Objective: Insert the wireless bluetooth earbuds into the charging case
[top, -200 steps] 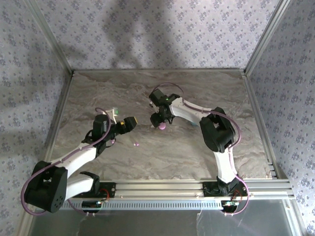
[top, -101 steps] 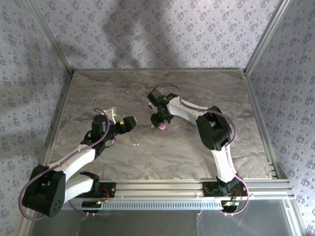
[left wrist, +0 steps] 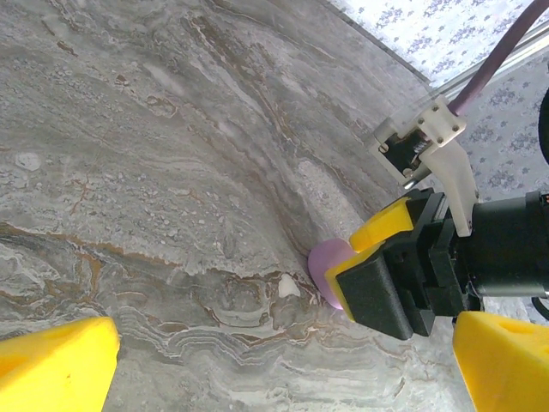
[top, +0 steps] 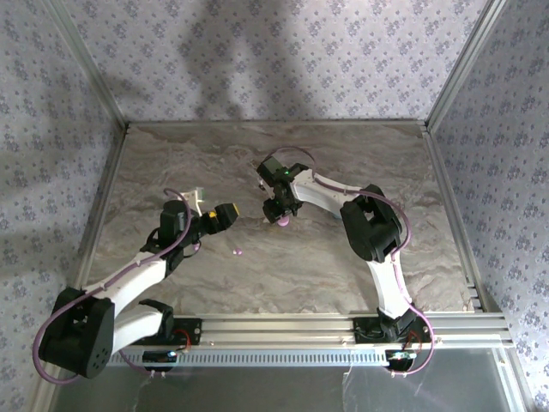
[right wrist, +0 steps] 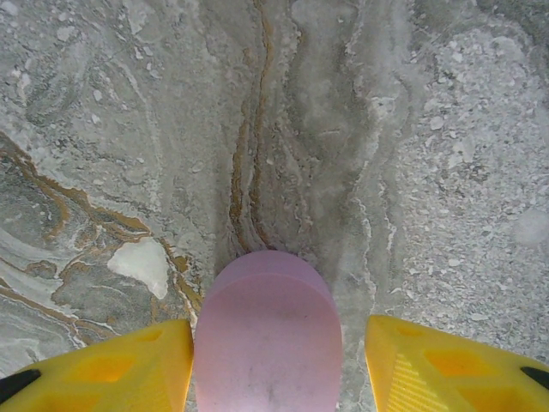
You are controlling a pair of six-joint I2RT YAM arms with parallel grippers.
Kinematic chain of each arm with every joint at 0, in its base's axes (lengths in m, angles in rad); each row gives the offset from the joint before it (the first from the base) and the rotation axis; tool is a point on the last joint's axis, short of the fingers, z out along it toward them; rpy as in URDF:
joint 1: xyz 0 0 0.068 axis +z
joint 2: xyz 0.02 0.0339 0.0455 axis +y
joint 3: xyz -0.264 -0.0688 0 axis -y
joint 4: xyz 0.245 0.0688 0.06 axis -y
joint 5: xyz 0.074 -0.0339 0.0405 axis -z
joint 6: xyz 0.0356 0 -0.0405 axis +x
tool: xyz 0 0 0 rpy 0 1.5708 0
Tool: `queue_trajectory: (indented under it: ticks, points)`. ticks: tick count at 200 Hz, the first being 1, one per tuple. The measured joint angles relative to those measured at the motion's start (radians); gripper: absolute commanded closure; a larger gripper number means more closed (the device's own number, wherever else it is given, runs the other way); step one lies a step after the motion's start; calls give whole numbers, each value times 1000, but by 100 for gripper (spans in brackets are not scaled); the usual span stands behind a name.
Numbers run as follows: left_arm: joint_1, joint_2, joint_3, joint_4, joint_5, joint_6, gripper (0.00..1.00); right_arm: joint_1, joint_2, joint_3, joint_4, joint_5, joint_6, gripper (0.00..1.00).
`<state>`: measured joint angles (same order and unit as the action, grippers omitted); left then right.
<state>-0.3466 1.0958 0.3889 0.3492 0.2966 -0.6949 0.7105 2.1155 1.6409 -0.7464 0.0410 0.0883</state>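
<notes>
Top external view: the right hand (top: 280,216) is lowered onto the middle of the grey marbled tabletop (top: 171,154), set around a pink oval case (top: 282,221) that sits on the stone. In the right wrist view the case stands between the 2 yellow fingers (right wrist: 129,360). The finger on the left of that picture lies against the case's side, while the other one stands just beside it with a strip of stone showing between them. So this hand is parted around the case rather than clamped on it. The case's top is plain matte pink, faintly scuffed. The left hand (top: 225,215) hovers nearby, pointing toward the case. In the left wrist view its 2 yellow fingers are spread as wide as they go, with bare tabletop between them and the right hand and the case ahead. 1 tiny pink earbud (top: 238,251) lies loose on the tabletop between the 2 arms, nearer the hands than the bases. It is near the left hand and apart from the case.
</notes>
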Motion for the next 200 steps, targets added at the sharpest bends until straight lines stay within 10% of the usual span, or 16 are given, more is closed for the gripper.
queue_trajectory:
  ticks: [200]
  points:
    - [0, 6, -2, 3, 7, -6, 0, 0, 0, -4, -10, -5, 1, 50]
